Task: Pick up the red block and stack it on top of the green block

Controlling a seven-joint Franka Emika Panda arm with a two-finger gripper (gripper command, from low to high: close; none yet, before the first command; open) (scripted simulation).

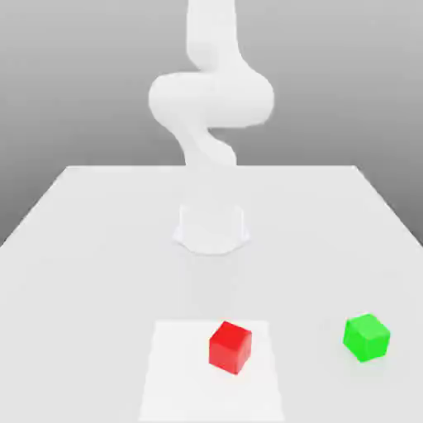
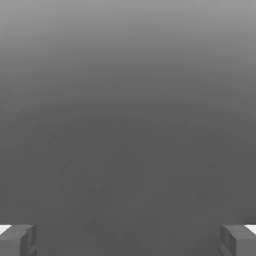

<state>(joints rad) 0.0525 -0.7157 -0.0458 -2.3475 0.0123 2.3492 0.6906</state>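
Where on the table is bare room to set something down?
Bare stretches lie between the small red cube and small green cube, and across the white table on the exterior view's left. Nowhere looks crowded.

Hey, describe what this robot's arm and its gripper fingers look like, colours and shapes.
The arm is plain white with smooth, rounded, tube-like segments and bulging joints; no cables or markings are visible. In the hand view, the fingers are blocky and grey with lighter, whitish tips.
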